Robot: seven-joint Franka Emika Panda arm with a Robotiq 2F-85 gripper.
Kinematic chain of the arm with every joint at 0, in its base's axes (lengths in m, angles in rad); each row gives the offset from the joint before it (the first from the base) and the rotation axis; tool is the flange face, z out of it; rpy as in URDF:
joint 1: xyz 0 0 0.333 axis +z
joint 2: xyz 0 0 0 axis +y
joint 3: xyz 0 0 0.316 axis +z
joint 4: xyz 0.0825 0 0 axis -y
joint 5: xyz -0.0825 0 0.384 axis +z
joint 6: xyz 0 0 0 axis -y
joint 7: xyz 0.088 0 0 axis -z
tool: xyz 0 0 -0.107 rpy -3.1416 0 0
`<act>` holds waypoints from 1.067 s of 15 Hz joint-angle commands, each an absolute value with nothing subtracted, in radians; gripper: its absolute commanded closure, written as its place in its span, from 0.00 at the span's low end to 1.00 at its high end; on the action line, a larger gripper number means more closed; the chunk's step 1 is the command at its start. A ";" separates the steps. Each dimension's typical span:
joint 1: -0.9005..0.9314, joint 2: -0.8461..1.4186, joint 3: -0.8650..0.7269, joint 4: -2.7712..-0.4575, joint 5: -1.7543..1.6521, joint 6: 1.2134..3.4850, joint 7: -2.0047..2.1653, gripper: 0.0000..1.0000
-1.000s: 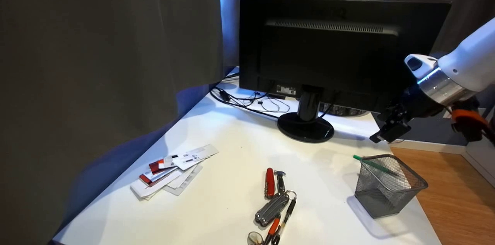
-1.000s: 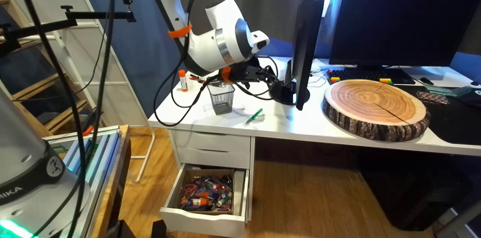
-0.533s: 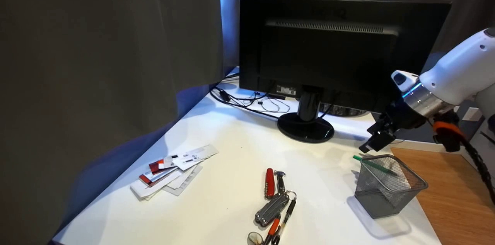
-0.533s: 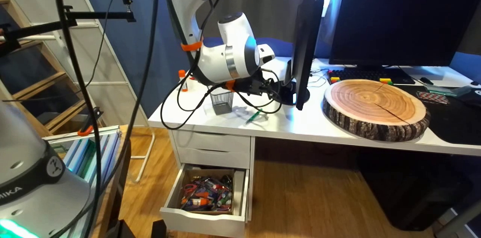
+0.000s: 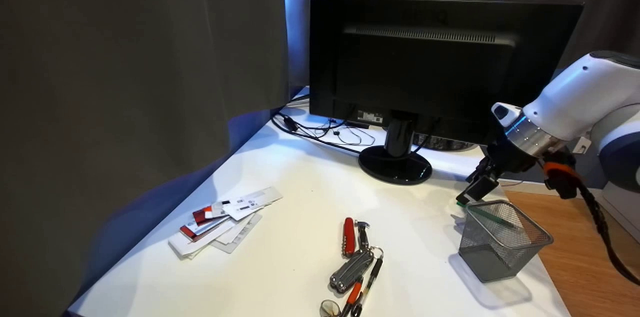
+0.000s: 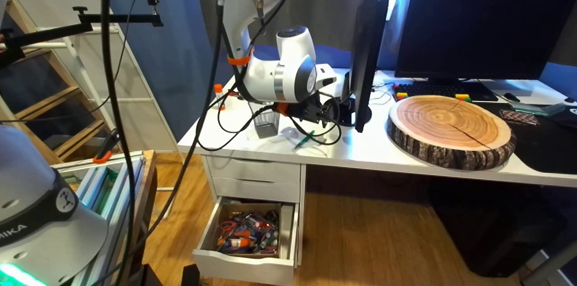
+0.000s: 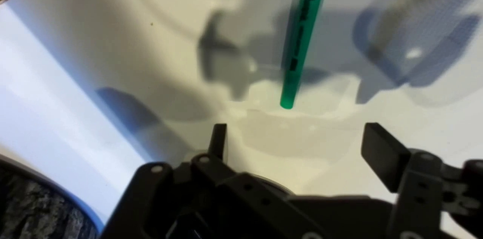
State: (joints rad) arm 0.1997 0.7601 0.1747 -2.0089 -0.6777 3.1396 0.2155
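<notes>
- The tool [image 7: 298, 144] is held above the desk [image 6: 351, 148] with its fingers spread wide; nothing is gripped.
- The green pen [image 7: 303, 39] is seen lying on the desk just beyond the fingertips, at 12 o'clock in the wrist view. Were the fingers brought together here, the pen would probably be missed, as its near end is not yet reached by the gap.
- The height above the desk cannot be judged exactly; if the tool were lowered too far, the surface could be struck and the pen pinned or flicked aside.
- A loop of cable [image 6: 332, 143] is seen close to the pen, at 6 o'clock from the tool in an exterior view. The pen could be dragged by it, or the loop caught under a finger.
- The desk's front edge is found near the pen, at 6 o'clock there; if rolled that way, the pen could be lost to the floor [image 6: 383, 232].
- At 9 o'clock from the tool, the mesh cup [image 6: 266, 130] could be tipped by a low sideways sweep.
- At 3 o'clock, the foot of the monitor [image 6: 367, 60] is placed near; by a swing that way it could be bumped.
</notes>
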 commanded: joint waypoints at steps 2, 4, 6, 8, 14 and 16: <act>0.195 0.801 0.210 -1.965 -0.470 3.096 0.007 0.47; 0.197 0.809 0.216 -1.957 -0.406 3.079 -0.055 0.62; 0.194 0.812 0.223 -1.952 -0.364 3.053 -0.099 0.58; 0.197 0.810 0.221 -1.949 -0.338 3.037 -0.125 0.34; 0.194 0.813 0.225 -1.949 -0.308 2.999 -0.178 0.98; 0.192 0.811 0.226 -1.953 -0.304 2.995 -0.188 1.00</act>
